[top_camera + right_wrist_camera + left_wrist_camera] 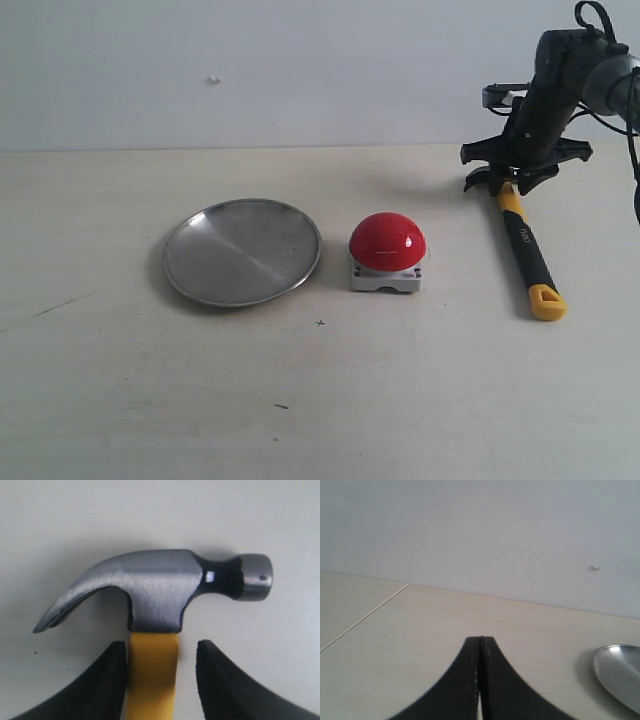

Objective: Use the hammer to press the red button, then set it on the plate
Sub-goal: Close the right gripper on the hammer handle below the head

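The hammer point(527, 250) lies flat on the table at the right, its dark head at the far end and its yellow tip toward the front. My right gripper point(515, 178) is lowered over the neck just below the head. In the right wrist view the gripper point(161, 645) is open astride the yellow handle under the hammer head point(155, 587); one finger is against the handle and the other stands clear of it. The red button point(387, 243) sits mid-table on its grey base. Left of it lies the silver plate point(242, 250). My left gripper point(480, 639) is shut and holds nothing.
The pale tabletop meets a plain wall at the back. In the left wrist view the plate's rim point(620, 672) shows at one side, and a table edge line point(365, 617) runs diagonally. The left arm is outside the exterior view.
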{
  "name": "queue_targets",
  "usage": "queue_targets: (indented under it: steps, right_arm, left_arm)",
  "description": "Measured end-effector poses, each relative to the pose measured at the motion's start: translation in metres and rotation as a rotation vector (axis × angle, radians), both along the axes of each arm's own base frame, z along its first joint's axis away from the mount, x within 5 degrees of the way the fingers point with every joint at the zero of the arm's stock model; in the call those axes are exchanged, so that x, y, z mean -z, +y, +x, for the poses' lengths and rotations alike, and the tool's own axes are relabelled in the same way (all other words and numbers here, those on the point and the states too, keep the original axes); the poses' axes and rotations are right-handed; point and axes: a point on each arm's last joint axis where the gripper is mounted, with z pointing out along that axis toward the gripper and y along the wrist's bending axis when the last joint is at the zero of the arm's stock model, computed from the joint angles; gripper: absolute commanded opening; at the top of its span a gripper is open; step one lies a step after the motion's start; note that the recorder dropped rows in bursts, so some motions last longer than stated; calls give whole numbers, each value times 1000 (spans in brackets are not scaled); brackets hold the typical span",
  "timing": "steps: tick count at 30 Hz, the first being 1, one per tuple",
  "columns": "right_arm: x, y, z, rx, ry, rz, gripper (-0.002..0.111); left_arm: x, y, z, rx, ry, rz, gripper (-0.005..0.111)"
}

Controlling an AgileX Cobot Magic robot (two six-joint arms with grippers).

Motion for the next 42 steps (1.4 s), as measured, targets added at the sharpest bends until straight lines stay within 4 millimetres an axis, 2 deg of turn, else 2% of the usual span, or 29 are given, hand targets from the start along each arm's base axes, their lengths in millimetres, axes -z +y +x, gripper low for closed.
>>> queue_targets:
  steps: [6,13,24,42]
  right_arm:
    - [-17,1,-1,-2,-24,3,43]
    - [-10,0,-9,-4,31,-10,43]
    - [-30,-1,-11,-5,0,-28,43]
    - [-18,4,-11,12,20,40,43]
  left_arm:
    - [0,0,0,0,0,0,0]
    - [0,0,0,0,0,0,0]
    - [0,0,0,0,0,0,0]
    - [0,0,0,0,0,0,0]
